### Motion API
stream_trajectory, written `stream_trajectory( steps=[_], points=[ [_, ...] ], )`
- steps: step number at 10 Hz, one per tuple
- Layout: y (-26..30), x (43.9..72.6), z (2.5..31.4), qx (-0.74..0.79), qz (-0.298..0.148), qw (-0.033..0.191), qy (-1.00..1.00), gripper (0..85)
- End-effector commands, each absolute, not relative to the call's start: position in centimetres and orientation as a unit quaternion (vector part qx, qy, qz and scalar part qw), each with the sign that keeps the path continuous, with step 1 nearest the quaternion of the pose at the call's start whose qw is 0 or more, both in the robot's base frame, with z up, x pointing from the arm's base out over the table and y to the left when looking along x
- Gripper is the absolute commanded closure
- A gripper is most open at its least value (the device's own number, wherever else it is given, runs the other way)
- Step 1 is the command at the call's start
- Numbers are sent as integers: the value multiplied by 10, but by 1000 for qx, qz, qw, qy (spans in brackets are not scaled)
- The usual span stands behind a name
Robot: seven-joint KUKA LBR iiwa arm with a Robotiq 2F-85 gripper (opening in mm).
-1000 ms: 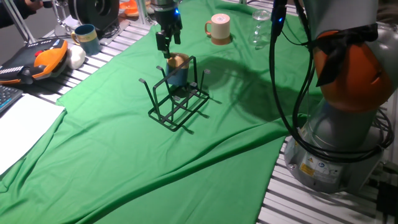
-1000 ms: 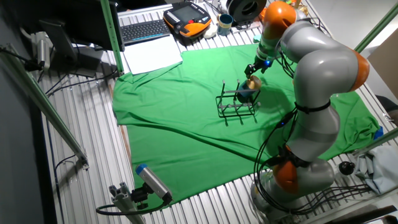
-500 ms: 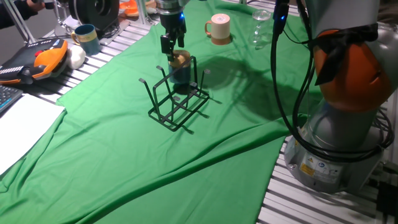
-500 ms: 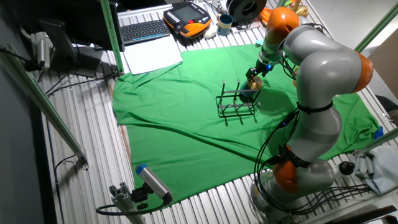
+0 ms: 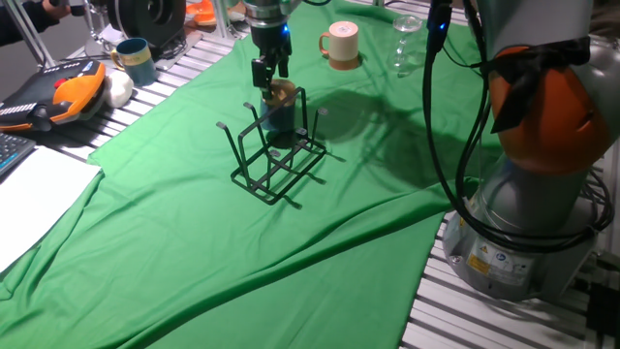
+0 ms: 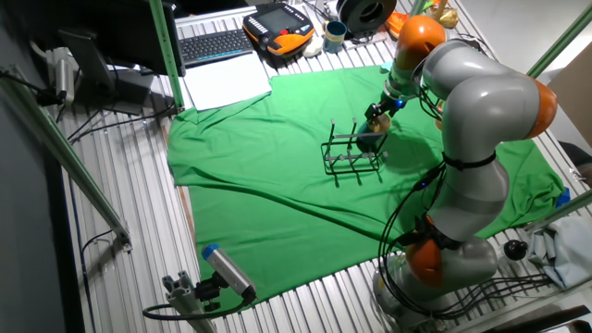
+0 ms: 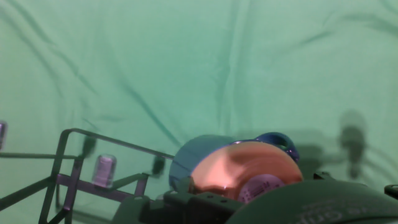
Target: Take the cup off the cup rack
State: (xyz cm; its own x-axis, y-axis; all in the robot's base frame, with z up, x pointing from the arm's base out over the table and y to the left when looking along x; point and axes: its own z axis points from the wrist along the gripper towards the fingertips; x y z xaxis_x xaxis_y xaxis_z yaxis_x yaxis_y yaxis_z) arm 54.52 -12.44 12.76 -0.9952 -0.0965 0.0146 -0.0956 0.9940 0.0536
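One cup (image 5: 278, 107) sits on the rack (image 5: 278, 155); your gripper (image 5: 269, 76), spread unclear, is at its top: grasp, then lift clear.

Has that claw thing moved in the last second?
Yes. The gripper came down and sideways, closing in on the cup on the cup rack, which stayed put.

A robotics lab: slatted aluminium bench (image 6: 120, 231), teach pendant (image 6: 277, 20), keyboard (image 6: 215, 43)
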Motion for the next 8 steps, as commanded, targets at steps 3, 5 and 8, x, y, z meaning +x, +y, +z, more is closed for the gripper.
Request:
stream_trajectory(
  steps=[3, 5, 8],
  points=[
    [-123, 543, 126, 45, -27, 6, -999, 0],
    [-120, 540, 122, 41, -27, 2, -999, 0],
    [-118, 540, 120, 39, -29, -4, -999, 0]
  ],
)
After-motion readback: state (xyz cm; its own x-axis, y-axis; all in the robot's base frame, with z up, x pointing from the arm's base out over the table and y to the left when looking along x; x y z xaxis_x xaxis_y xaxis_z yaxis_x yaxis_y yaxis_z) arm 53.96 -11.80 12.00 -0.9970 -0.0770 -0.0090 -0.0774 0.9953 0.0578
